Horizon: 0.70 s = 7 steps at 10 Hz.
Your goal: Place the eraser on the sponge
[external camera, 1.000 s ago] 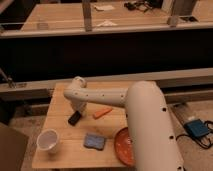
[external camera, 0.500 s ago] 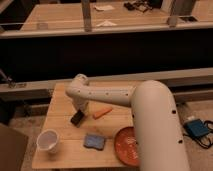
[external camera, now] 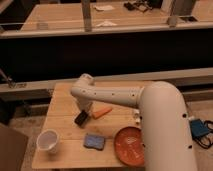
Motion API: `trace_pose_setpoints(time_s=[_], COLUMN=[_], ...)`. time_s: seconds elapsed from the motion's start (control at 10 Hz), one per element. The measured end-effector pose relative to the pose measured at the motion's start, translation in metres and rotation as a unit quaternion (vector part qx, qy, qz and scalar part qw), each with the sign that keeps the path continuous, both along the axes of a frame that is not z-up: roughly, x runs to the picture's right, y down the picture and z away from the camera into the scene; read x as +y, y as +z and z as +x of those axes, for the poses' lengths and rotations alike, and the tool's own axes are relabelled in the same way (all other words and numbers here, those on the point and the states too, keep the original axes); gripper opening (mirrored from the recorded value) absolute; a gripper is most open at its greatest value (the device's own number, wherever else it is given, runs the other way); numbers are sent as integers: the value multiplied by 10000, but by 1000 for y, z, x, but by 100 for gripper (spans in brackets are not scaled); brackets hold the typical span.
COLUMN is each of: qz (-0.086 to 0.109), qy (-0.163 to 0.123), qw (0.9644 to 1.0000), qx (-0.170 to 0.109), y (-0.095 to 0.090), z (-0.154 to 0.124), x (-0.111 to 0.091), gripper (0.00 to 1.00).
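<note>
1. Where the pale wooden table (external camera: 62, 107) begins on the left, a white paper cup (external camera: 48, 141) stands upright near the front-left corner. Its mouth faces up, and it is well apart from the other items.
2. Next to the right, over the middle of the table, the gripper (external camera: 83, 114) points down from the end of the arm. It is pinched on the eraser (external camera: 81, 119), a small matte black rectangular block.
3. Eraser hangs tilted at the gripper's tip, lower end toward the left. Cannot tell whether that end touches the wood.
4. Sponge (external camera: 94, 142), a small blue rectangular pad, lies flat near the front edge between cup and plate. Eraser is behind it and slightly left, not touching it.
5. Flat orange stick (external camera: 102, 112) lies just right of the eraser, slanted, its right end farther back, close under the forearm.
6. Round orange plate (external camera: 130, 146) sits at the front right of the table. Its right edge is hidden by the arm.
7. Small white object (external camera: 136, 118) sits behind the plate, just beside the arm. Too small to identify.
8. Bulky white robot arm (external camera: 160, 120) fills the lower right. Its forearm reaches left across the table, with a row of small dark holes along it.
9. Blue object (external camera: 201, 129) lies on the floor at the far right.
</note>
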<state>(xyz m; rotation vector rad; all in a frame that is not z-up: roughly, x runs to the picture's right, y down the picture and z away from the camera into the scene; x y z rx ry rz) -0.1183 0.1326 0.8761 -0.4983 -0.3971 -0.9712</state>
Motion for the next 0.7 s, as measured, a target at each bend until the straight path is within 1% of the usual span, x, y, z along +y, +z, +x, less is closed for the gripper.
trace_pose_setpoints(time_s=[0.3,0.5,0.6,0.7], qz=[18,0,-6,-31], qy=[-44,-59,-65,-89], qw=[10000,10000,10000,9999], qx=[-48,-66,-66,-112], y=[-6,-17,-19,-23], z=[-5,12,23,22], x=[2,6,8,12], gripper=[0,0,0,0])
